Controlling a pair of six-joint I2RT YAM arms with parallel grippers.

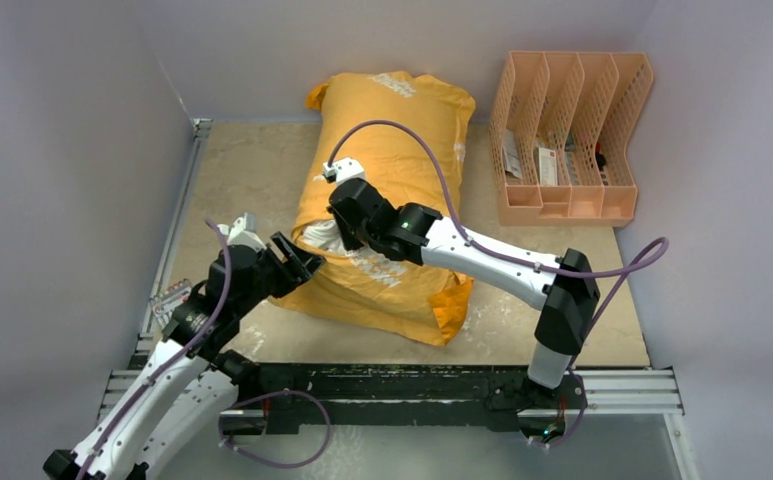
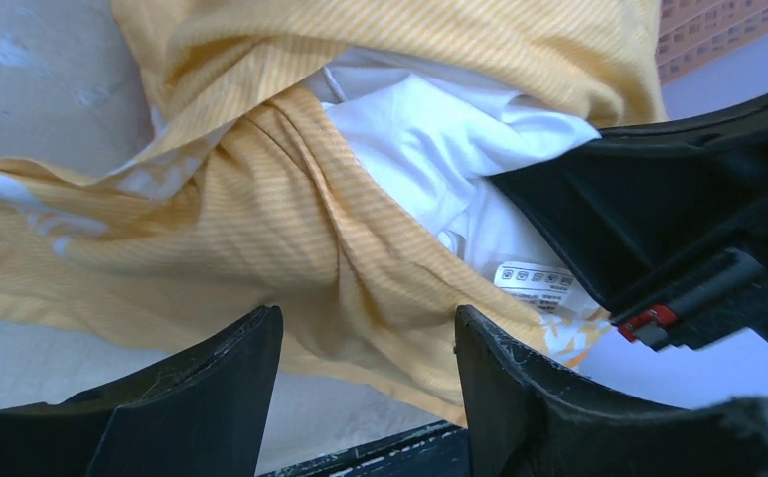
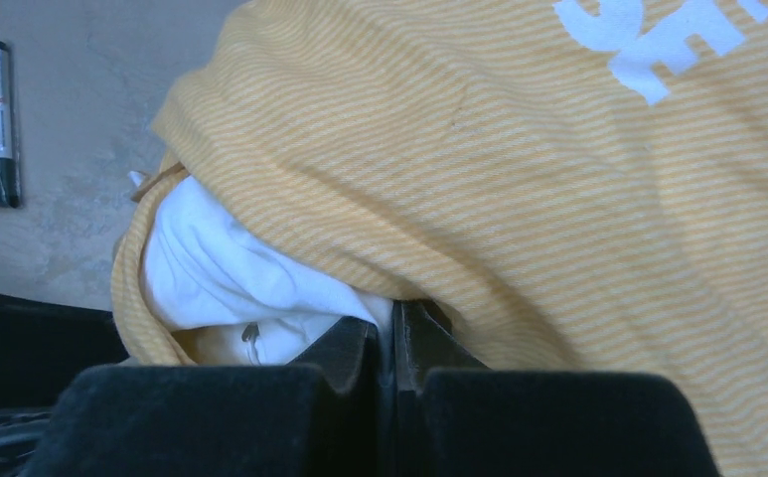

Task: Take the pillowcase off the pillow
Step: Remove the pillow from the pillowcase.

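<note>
At the mouth of the case (image 3: 519, 199), near end: right gripper (image 3: 394, 333) shut tight, tips pressed against white pillow (image 3: 221, 258) cloth just under the orange hem. Likely pinching pillow to anchor it, though actual catch not visible. Left gripper (image 2: 365, 323) close beside, 2 jaws apart, holding nothing, bunched case fabric just beyond the tips. Probably lined up to take the hem and peel it back. Pillow corner and care label (image 2: 534, 283) exposed, rest inside case. Case lengthwise on table (image 1: 252, 170), lettering side up, far end away from arms. Removal judged barely begun.
</note>
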